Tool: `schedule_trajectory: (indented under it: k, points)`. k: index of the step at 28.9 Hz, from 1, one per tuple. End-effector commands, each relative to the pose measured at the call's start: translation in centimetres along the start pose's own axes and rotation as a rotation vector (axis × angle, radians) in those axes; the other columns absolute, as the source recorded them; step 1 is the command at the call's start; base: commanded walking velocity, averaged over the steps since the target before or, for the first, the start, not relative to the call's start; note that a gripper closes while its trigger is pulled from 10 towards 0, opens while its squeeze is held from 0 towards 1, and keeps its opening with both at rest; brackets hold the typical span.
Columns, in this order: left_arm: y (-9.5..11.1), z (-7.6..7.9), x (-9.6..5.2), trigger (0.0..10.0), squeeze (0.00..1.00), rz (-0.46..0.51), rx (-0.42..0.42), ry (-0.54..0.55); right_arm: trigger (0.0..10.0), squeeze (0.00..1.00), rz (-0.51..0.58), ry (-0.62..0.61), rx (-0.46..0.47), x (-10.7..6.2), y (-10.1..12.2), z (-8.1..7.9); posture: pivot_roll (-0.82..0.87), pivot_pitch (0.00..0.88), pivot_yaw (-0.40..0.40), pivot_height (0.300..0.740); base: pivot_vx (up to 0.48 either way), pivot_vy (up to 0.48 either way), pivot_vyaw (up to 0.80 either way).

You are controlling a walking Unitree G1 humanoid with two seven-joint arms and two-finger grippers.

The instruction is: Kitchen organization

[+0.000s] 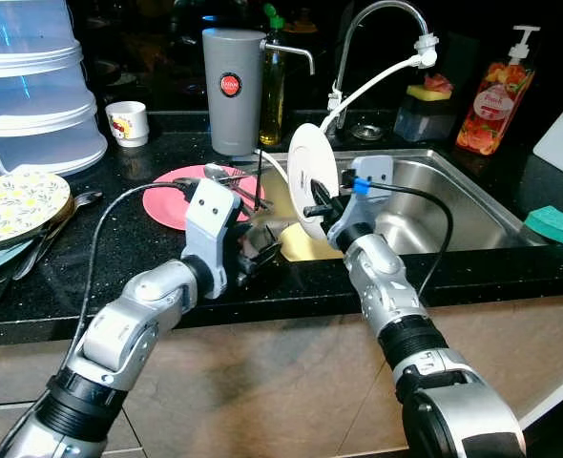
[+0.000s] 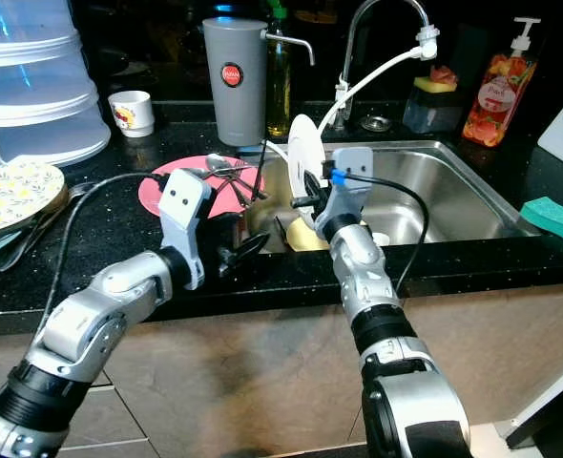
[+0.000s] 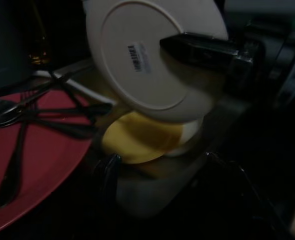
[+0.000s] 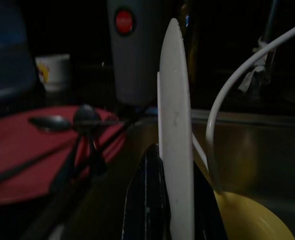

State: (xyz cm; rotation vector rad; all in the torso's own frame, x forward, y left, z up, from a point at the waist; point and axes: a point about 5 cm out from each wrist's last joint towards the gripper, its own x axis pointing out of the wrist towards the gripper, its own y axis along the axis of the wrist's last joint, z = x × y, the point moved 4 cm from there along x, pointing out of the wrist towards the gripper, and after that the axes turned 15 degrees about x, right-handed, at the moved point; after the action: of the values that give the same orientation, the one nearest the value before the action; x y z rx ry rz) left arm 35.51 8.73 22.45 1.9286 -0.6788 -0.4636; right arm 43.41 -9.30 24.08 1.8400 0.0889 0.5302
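My right gripper is shut on the rim of a white plate, which it holds upright on edge over the left end of the sink. The right wrist view shows the plate's edge between the black fingers. Below it a yellow plate lies in the sink. My left gripper is open and holds nothing. It hovers at the counter's front edge, just left of the sink, pointing at the white plate. A pink plate with spoons and forks lies on the counter behind it.
A grey canister, an oil bottle and a small cup stand at the back of the black counter. Stacked clear containers and a patterned plate are at the left. A faucet, a soap bottle and a green sponge surround the sink.
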Motion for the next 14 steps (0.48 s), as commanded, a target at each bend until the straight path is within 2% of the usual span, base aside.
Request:
schedule_trajectory:
  k: [1,2,3,4,6,10,11,12,13,14]
  points:
    - [-0.9,0.3,-0.1,10.0,0.00,-0.034,0.024,-0.017,3.6,0.00,-0.038,-0.010,-0.024,-0.4,-1.0,0.3,0.10,0.041,-0.013,0.740,0.000,0.000,0.00]
    - [-1.3,0.4,-0.2,10.0,0.00,-0.055,0.052,-0.022,5.4,0.00,-0.060,-0.019,-0.044,-0.6,-1.5,0.6,0.10,0.038,-0.015,0.740,0.000,0.000,0.00]
    - [-1.3,0.4,-0.2,10.0,0.00,-0.055,0.052,-0.022,5.4,0.00,-0.060,-0.019,-0.044,-0.6,-1.5,0.6,0.10,0.038,-0.015,0.740,0.000,0.000,0.00]
    - [-1.7,0.4,-0.3,10.0,0.00,-0.072,0.079,-0.026,10.0,0.00,-0.079,-0.030,-0.050,-0.7,-2.0,0.8,0.10,0.038,-0.015,0.740,0.000,0.000,0.00]
    - [-2.1,0.2,-0.4,10.0,0.00,-0.089,0.096,-0.004,10.0,0.00,-0.098,-0.051,-0.070,-1.0,-2.4,1.4,0.09,0.033,-0.014,0.740,0.000,0.000,0.00]
    - [-2.0,0.2,-0.4,10.0,0.00,-0.072,0.052,0.012,10.0,0.00,-0.120,-0.083,-0.092,-1.3,-2.7,2.2,0.09,0.033,-0.014,0.740,0.000,0.000,0.00]
    - [-1.9,0.4,-0.3,10.0,0.00,-0.063,0.046,0.004,10.0,0.07,-0.131,-0.089,-0.097,-1.4,-2.9,2.3,0.09,0.026,-0.015,0.740,0.000,0.000,0.00]
    - [-1.8,0.5,-0.3,10.0,0.00,-0.057,0.040,-0.004,10.0,0.89,-0.136,-0.093,-0.102,-1.4,-3.0,2.5,0.09,0.026,-0.015,0.740,0.000,0.000,0.00]
    - [-1.8,0.5,-0.3,10.0,0.00,-0.057,0.040,-0.004,10.0,0.89,-0.136,-0.093,-0.102,-1.4,-3.0,2.5,0.09,0.026,-0.015,0.740,0.000,0.000,0.00]
    - [-1.7,0.5,-0.3,10.0,0.00,-0.053,0.038,-0.005,10.0,1.00,-0.143,-0.098,-0.102,-1.4,-3.1,2.5,0.09,0.026,-0.015,0.740,0.000,0.000,0.00]
